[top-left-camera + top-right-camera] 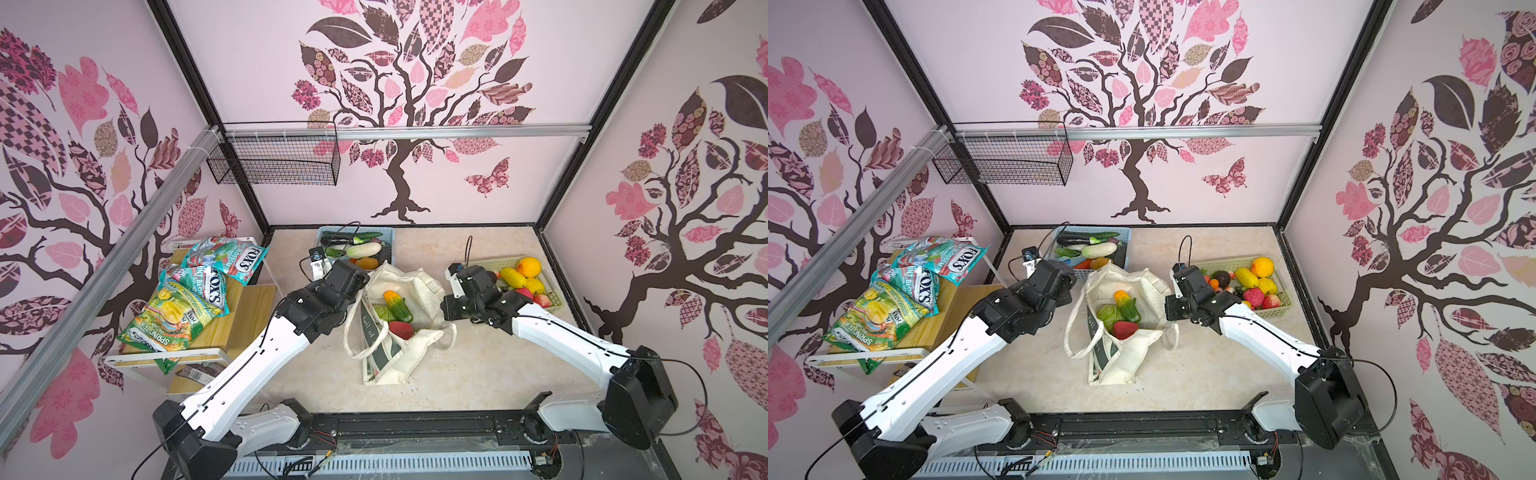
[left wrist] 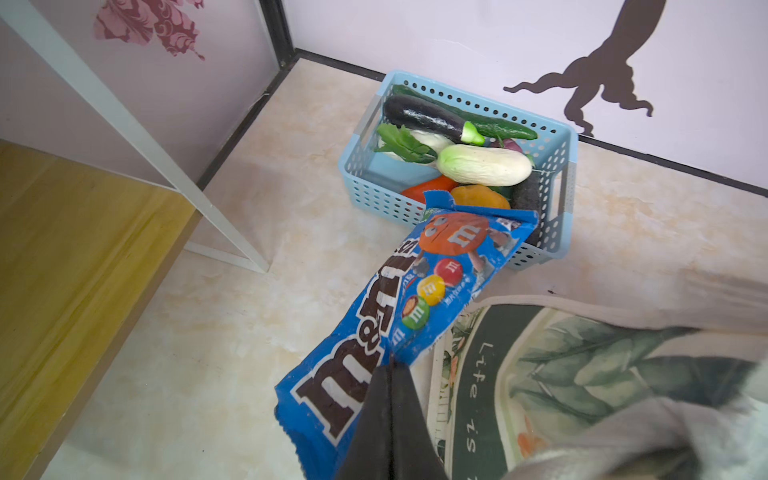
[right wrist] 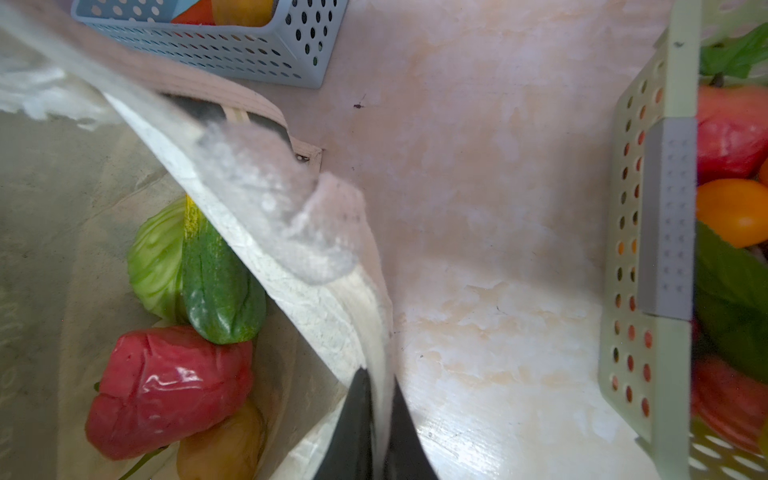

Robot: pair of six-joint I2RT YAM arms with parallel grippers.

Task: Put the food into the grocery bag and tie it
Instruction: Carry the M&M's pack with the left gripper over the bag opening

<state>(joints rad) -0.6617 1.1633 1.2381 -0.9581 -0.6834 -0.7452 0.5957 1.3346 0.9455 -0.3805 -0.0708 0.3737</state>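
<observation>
The left pincer (image 2: 392, 368) grips a blue candy packet (image 2: 419, 286) just beside the bag (image 2: 582, 374). The right pincer (image 3: 380, 386) pinches the bag's rim; veggies (image 3: 166, 386) lie inside. If the rim slips, the bag might flop shut and the packet miss.

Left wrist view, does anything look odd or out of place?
Yes. The left gripper is shut on a blue M&M's packet, its far end ragged and torn, beside the grocery bag. It is a snack wrapper, unlike the toy vegetables in the blue basket.
</observation>
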